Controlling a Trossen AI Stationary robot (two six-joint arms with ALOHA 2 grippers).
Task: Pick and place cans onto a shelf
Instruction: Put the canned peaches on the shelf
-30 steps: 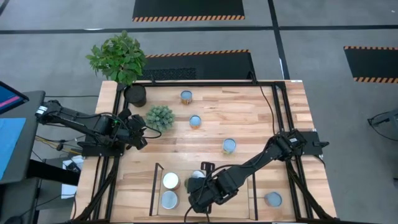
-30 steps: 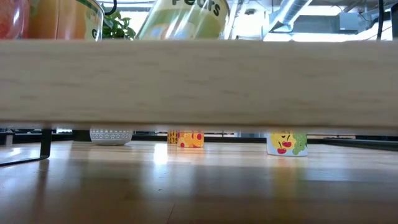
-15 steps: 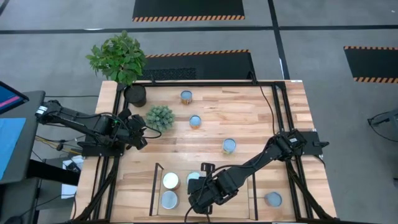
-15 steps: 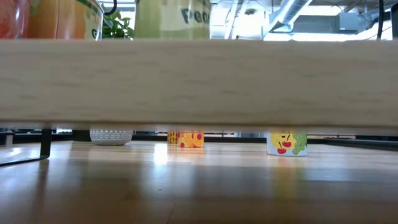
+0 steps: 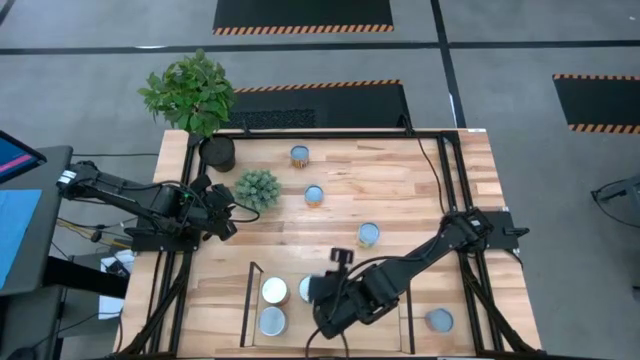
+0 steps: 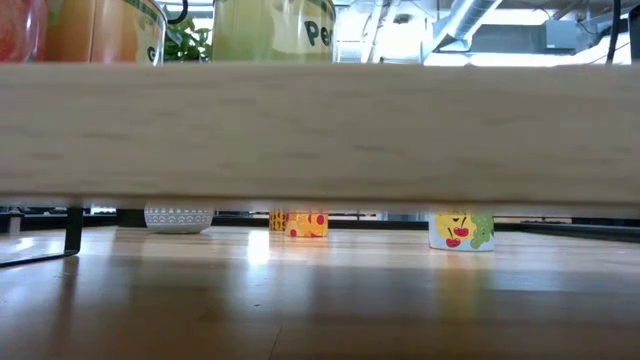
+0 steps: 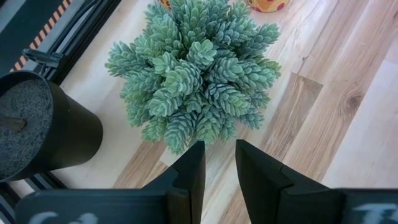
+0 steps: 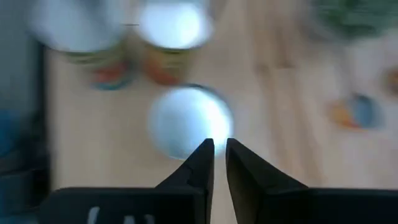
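The shelf (image 5: 380, 318) is a light board with dark brackets near the table's near edge; its front edge fills the low view (image 6: 320, 130). Three cans stand on it: a white-topped one (image 5: 274, 290), a silvery one (image 5: 272, 321) and a third (image 5: 307, 288), whose yellow-green label shows in the low view (image 6: 275, 28). My right gripper (image 5: 322, 302) (image 8: 215, 149) is over the shelf, just right of this third can (image 8: 186, 121), its fingers almost together. Several more cans stand on the table (image 5: 368, 235). My left gripper (image 7: 219, 155) waits at the left edge, fingers close together, empty. My right gripper's fingertips (image 8: 205, 149) stand at the edge of the third can's round top (image 8: 186, 134), slanting down from the table's right. The wrist view is blurred, and I cannot tell whether they touch the can. The can stands upright on the shelf.
A small blue-green plant (image 5: 258, 188) (image 7: 196, 68) sits just ahead of my left gripper, beside a black pot (image 5: 217, 152) holding a leafy plant. Loose cans stand at the far middle (image 5: 300, 155), centre (image 5: 314, 194) and near right corner (image 5: 438, 320).
The third can was tipped a second ago and now stands upright on the shelf, a little further toward the table's left. My right gripper has risen a little.
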